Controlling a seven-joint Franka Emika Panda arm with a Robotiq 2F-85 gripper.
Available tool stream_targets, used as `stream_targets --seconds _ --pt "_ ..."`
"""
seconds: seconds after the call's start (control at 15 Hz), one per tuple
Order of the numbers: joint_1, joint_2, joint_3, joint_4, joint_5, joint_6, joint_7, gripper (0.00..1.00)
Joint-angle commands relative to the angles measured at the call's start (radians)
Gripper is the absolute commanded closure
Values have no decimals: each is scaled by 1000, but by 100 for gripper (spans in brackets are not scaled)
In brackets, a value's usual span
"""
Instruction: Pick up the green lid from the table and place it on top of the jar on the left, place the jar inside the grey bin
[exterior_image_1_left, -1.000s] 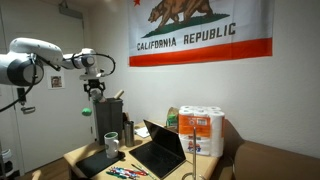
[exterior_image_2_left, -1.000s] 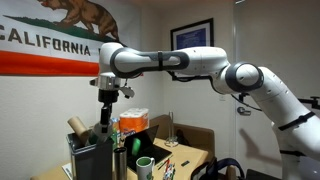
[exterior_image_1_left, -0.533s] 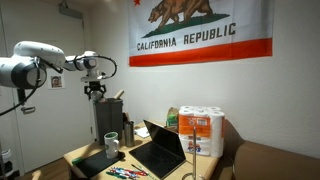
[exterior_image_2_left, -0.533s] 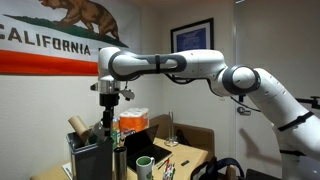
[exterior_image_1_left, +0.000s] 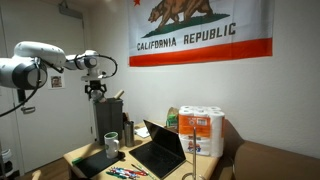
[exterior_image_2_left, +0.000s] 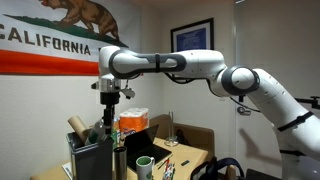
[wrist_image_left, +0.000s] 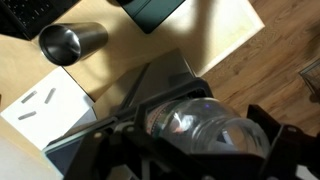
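Gripper (exterior_image_1_left: 95, 90) wide open, empty, high over table (wrist_image_left: 225, 25). Jar (wrist_image_left: 195, 125) in grey bin (wrist_image_left: 165, 75) directly below.

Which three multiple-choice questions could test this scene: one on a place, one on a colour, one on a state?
1. Where is the jar? A on the laptop; B inside the grey bin; C on the floor.
2. The flag's bottom stripe is: A red; B blue; C green.
3. The gripper is: A shut on a cup; B on the table; C open above the grey bin.
Key: B, the wrist view shows bin walls around it; A, red under the lettering; C, fingers apart, nothing held.
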Motion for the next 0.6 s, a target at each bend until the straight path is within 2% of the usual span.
stream_targets --seconds 0.0,0.53 --pt "-21 -9 13 34 28 -64 -39 0" --pt "-40 -74 28 119 52 -165 -133 0"
